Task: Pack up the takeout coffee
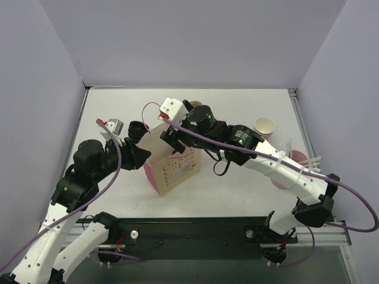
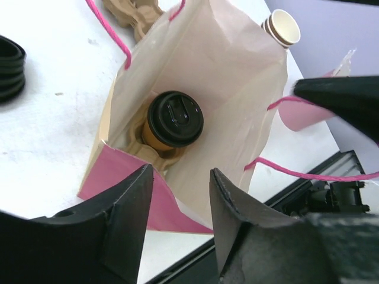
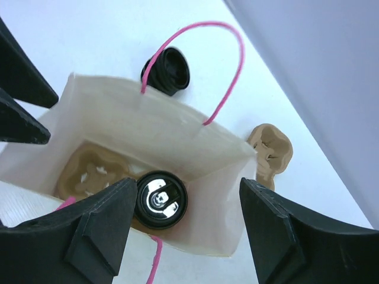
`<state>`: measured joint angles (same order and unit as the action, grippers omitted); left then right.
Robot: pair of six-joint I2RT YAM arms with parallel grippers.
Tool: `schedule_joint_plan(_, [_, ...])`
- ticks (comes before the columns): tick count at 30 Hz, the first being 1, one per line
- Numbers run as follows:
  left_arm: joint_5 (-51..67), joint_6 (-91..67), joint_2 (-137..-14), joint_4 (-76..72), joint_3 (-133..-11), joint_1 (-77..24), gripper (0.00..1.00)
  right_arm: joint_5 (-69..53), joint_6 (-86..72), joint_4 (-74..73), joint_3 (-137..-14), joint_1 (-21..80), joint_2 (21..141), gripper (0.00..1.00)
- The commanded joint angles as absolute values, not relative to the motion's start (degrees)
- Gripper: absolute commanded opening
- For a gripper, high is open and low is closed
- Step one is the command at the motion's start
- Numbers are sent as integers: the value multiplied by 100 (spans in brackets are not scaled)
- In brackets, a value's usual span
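The takeout coffee (image 2: 174, 118), a brown cup with a black lid, stands upright inside the open pink paper bag (image 1: 177, 168), seated in a well of a pulp cup carrier (image 3: 89, 171). The coffee's lid also shows in the right wrist view (image 3: 161, 199). My right gripper (image 1: 176, 142) hovers over the bag's mouth. In its own view the right gripper (image 3: 186, 219) is wide open and empty. My left gripper (image 1: 142, 155) is at the bag's left rim. In its own view the left gripper (image 2: 180, 195) is open, with the bag's near edge beyond its fingers.
A stack of loose black lids (image 1: 137, 129) lies left of the bag. A stack of lidless tan cups (image 1: 265, 127) stands at the right, with a pink cup (image 1: 293, 163) beside it. Another pulp carrier (image 3: 269, 151) lies behind the bag.
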<state>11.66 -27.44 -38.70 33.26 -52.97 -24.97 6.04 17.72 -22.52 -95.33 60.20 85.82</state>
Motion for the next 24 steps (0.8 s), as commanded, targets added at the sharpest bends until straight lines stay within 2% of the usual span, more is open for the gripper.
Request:
schedule_joint_plan(1, [731,-2312,-3990,3138,-5774,-2479,56,1273,880,-2206,-10107,5994,8148,71])
schedule_joint_plan(7, [650,-2013,-4236,3120,-6029,-2479,63,2354,1,-2433,-9994,5906,7815,71])
schedule_joint_plan(10, [764,-1636,-4376,3251,-6336,-2479,82,2951,-404,-2802,-9835,5862,7516,69])
schedule_joint_plan(11, [765,-1539,-4429,3365,-6450,-2479,94,3292,-491,-2952,-9835,5836,7471,67])
schedule_joint_plan(16, [388,-1476,-4465,3419,-6733,-2487,96,3788,-1552,-4418,-9852,5171,7163,62])
schedule_joint_plan(24, [-562,-1372,-4254,3629,-6794,-2496,97,3017,-3154,-6702,-9519,3043,6882,60])
